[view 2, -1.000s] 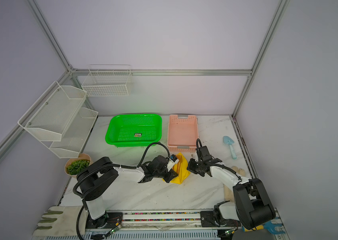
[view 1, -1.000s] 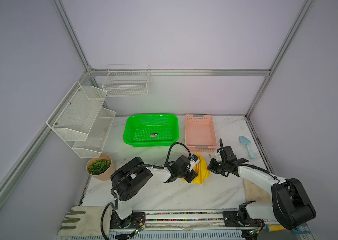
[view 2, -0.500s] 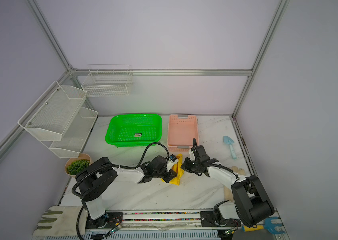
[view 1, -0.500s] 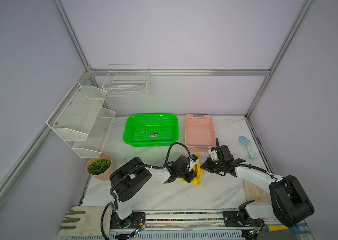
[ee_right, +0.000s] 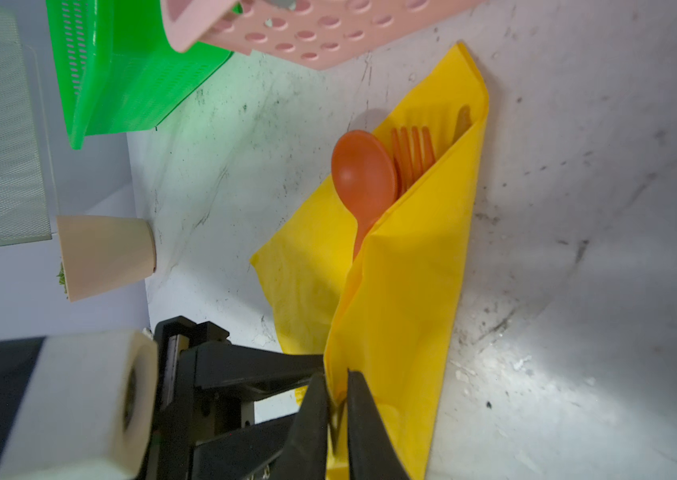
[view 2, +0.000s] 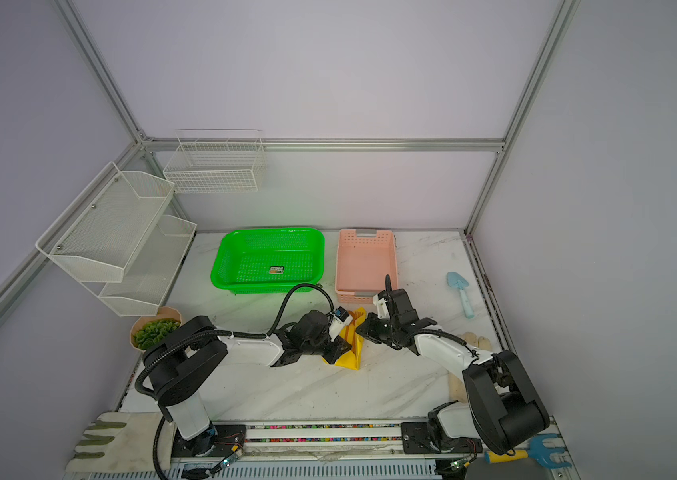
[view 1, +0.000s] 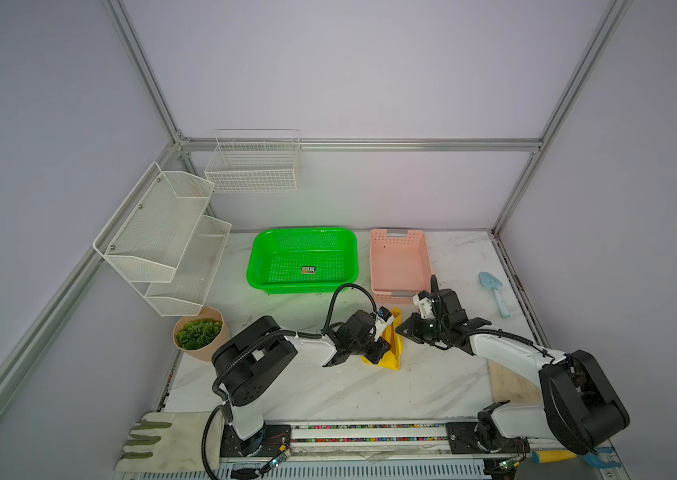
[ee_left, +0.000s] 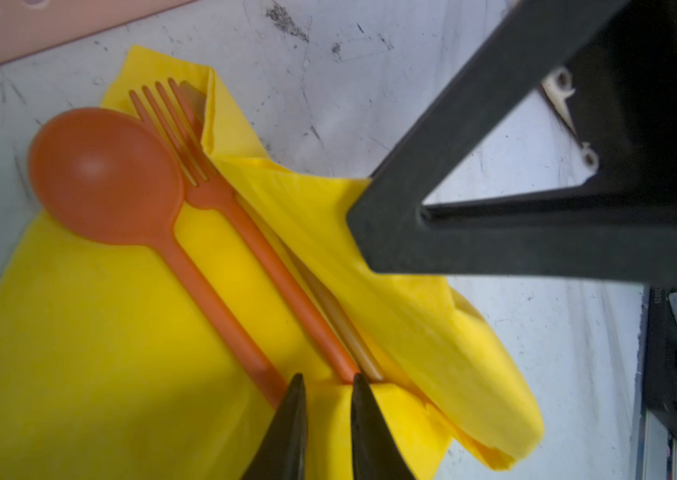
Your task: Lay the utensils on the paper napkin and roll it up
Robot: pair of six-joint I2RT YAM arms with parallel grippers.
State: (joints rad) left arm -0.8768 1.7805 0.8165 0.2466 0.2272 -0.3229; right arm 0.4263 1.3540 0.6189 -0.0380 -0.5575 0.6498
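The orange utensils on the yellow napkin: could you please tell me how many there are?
3: the spoon and the fork lie side by side on the yellow napkin; the knife beside the fork is mostly hidden under its folded flap.

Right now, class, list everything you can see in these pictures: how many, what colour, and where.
napkin: 1, yellow, mid-table, partly folded
spoon: 1, orange, on napkin
fork: 1, orange, beside spoon
knife: 1, orange, mostly under napkin's fold
green basket: 1, green, back of table
pink basket: 1, pink, right of green basket
trowel: 1, light blue, table's right edge
pot: 1, beige, green plant, left edge
shelf: 1, white, left wall
wire basket: 1, white, back wall
gloves: white and green, front-left, count unclear
rake: 1, blue, yellow handle, front-right
left gripper: 1, black, part open at napkin
right gripper: 1, black, napkin fold between jaws, grip unclear
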